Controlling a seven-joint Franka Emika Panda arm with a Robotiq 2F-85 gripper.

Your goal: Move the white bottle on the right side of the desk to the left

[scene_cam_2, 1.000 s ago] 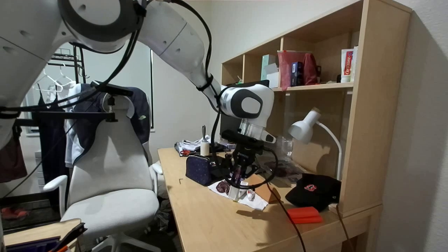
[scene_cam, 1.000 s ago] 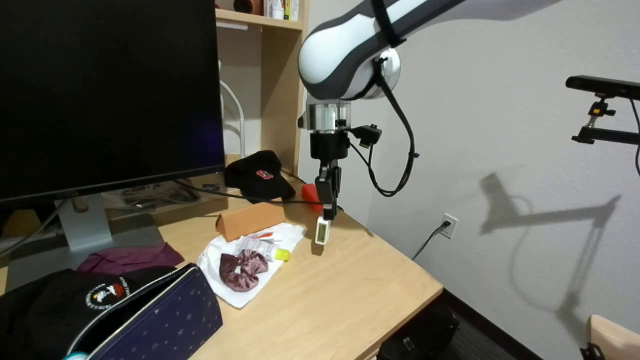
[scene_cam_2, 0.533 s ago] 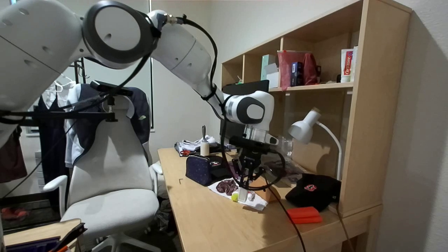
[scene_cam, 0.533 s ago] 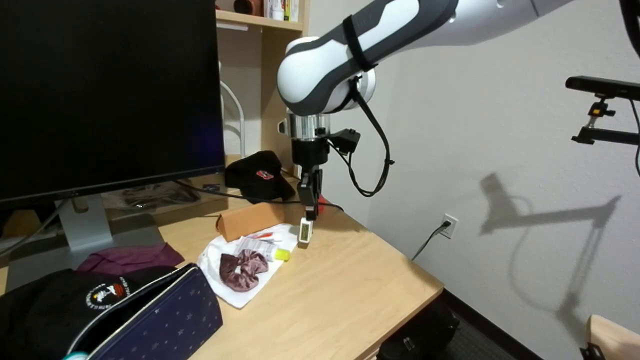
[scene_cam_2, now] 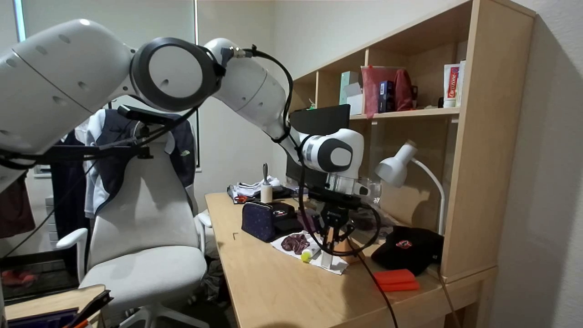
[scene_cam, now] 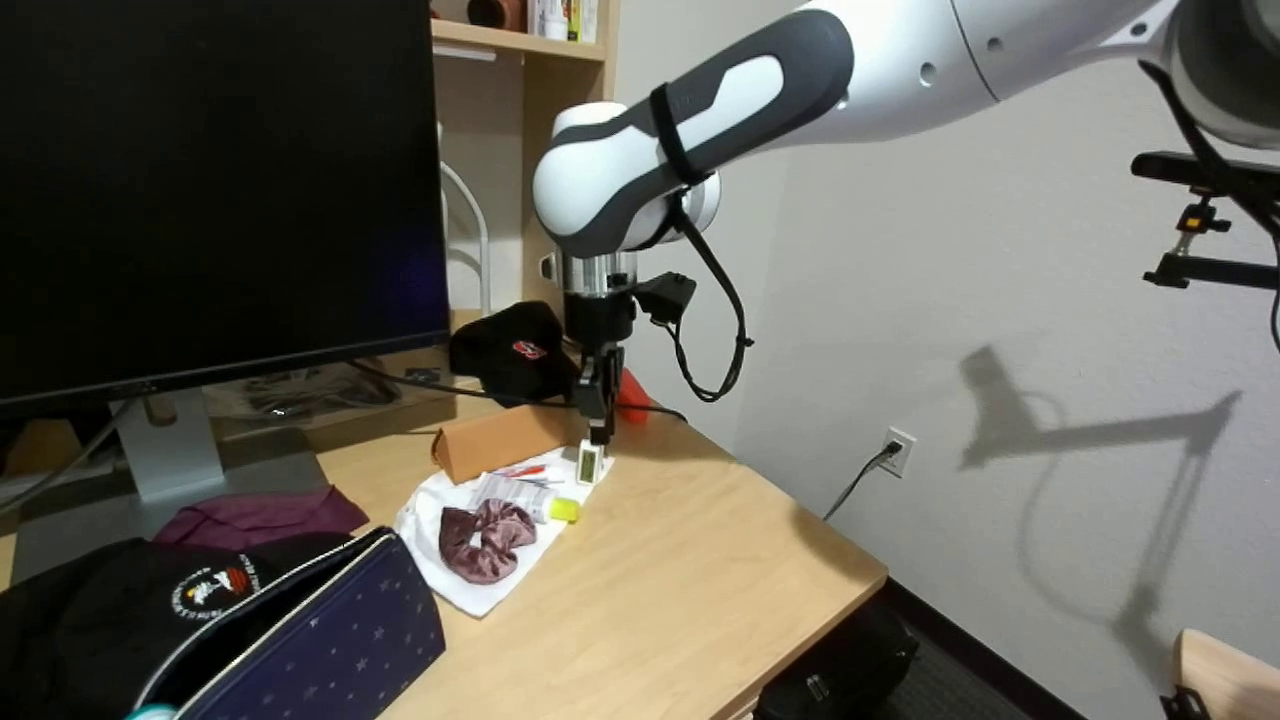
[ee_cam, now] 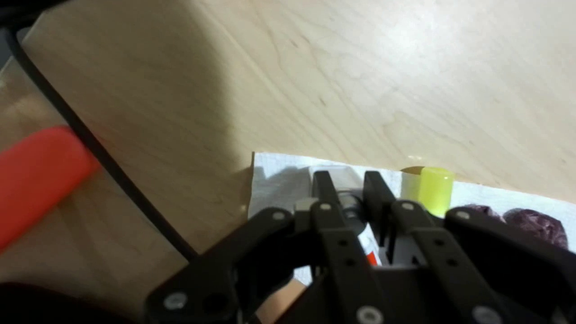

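**Small white bottle [scene_cam: 590, 464] held at a corner of a white sheet [scene_cam: 475, 602]**

The gripper [ee_cam: 348, 185] fills the bottom of the wrist view, its 2 fingers close together and clamped on the bottle's top. In an exterior view the bottle is roughly upright near the frame's centre; whether its base touches the sheet cannot be told. To its lower left, a yellow-capped tube [scene_cam: 520, 496] and a purple scrunchie [scene_cam: 462, 560] lie on the sheet, on the desk [scene_cam: 690, 570].

Wooden desk [scene_cam: 690, 570] shared by all views, seen closely from above in wrist view, monitor [scene_cam: 220, 200] faced in an exterior view
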